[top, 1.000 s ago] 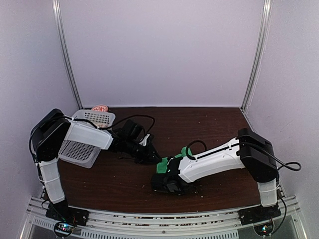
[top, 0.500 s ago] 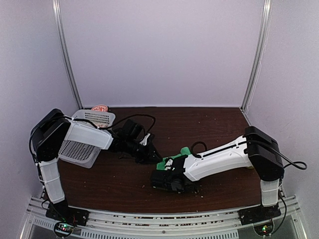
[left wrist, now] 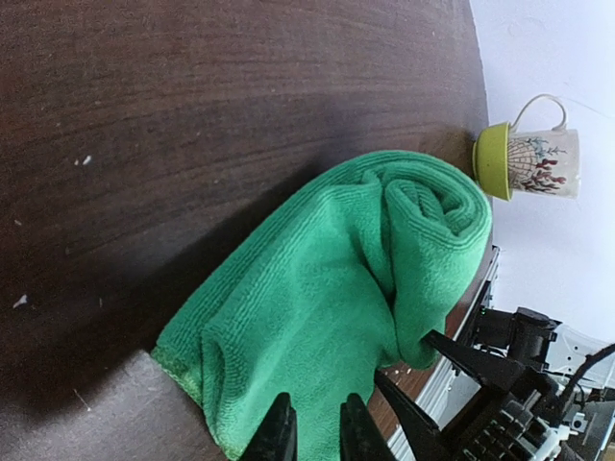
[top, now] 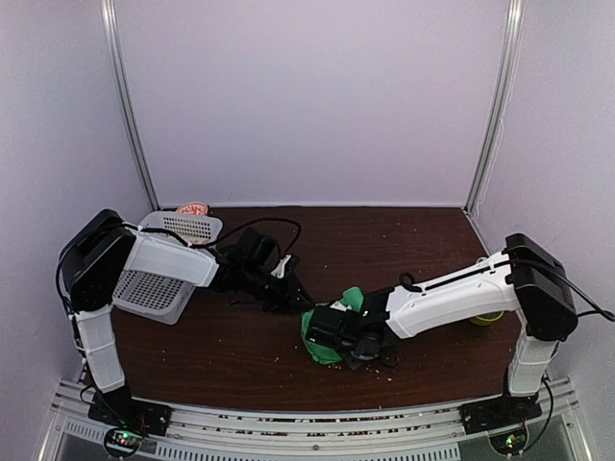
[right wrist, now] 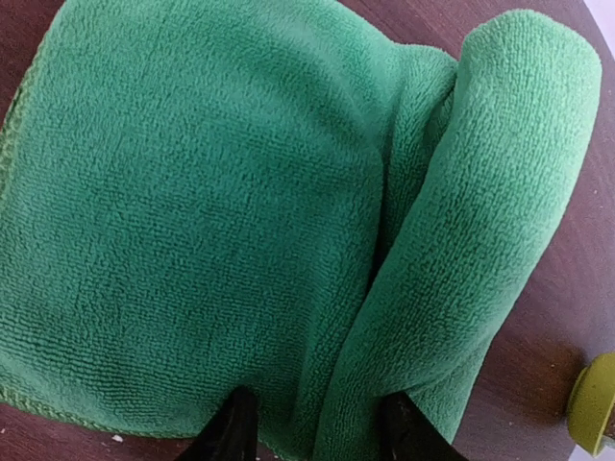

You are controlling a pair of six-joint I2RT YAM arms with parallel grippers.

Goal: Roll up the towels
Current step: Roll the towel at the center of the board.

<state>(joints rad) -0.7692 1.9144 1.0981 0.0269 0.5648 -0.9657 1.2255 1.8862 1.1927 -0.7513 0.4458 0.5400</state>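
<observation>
The green towel (left wrist: 336, 288) lies on the dark table, its far side rolled into a thick tube (right wrist: 500, 192) and its near part still flat (right wrist: 192, 211). From above, the green towel (top: 315, 346) lies mid-table between the two arms. My left gripper (left wrist: 313, 418) sits at the towel's near edge, its fingers a narrow gap apart with cloth in between. My right gripper (right wrist: 317, 423) has its jaws spread wide over the near end of the roll, loose on it. The pinkish towel (top: 194, 208) shows behind the basket at the back left.
A white perforated basket (top: 159, 279) stands at the left beside the left arm. A white mug with a green base stands upright near the table's right edge, just past the roll. Crumbs dot the tabletop.
My right gripper has opened and let go of the green towel, and its arm has swung right and away from the front edge, uncovering more of the towel. The left arm has not moved.
</observation>
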